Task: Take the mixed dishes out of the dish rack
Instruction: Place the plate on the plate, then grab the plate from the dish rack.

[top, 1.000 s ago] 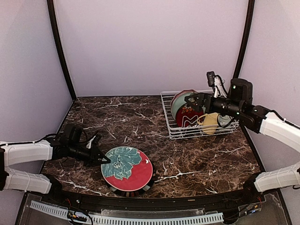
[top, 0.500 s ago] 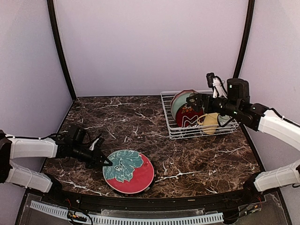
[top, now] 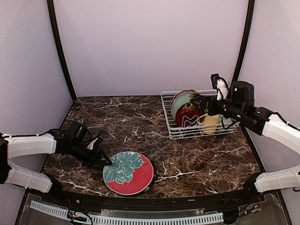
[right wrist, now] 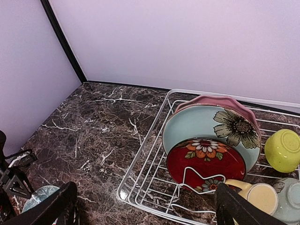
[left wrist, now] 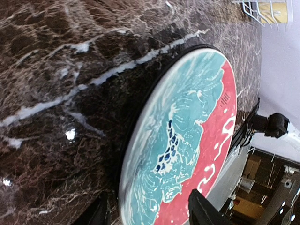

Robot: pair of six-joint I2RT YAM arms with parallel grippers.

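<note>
The red plate with a teal flower (top: 129, 172) lies flat near the table's front edge, with a dark rim showing under its edge. My left gripper (top: 104, 161) is at its left rim, open. In the left wrist view the plate's (left wrist: 187, 136) rim lies between the parted fingers of the left gripper (left wrist: 150, 215), loose. The white wire dish rack (top: 171, 131) stands at the back right. It holds a pink scalloped plate (right wrist: 220, 99), a pale teal plate (right wrist: 201, 124), a red floral plate (right wrist: 206, 161), a yellow mug (right wrist: 260, 197), a lime-green bowl (right wrist: 282, 150) and a pale blue cup (right wrist: 290, 199). My right gripper (top: 196, 100) hovers open above the rack's (right wrist: 140, 154) plates.
Dark marble tabletop (top: 136, 122) spreads between the rack and the red plate. Lilac walls close in the back and both sides, with black corner posts (top: 61, 51).
The left gripper has lowered the red plate flat onto the table and opened, letting it go. The right arm has shifted slightly to the right above the rack.
</note>
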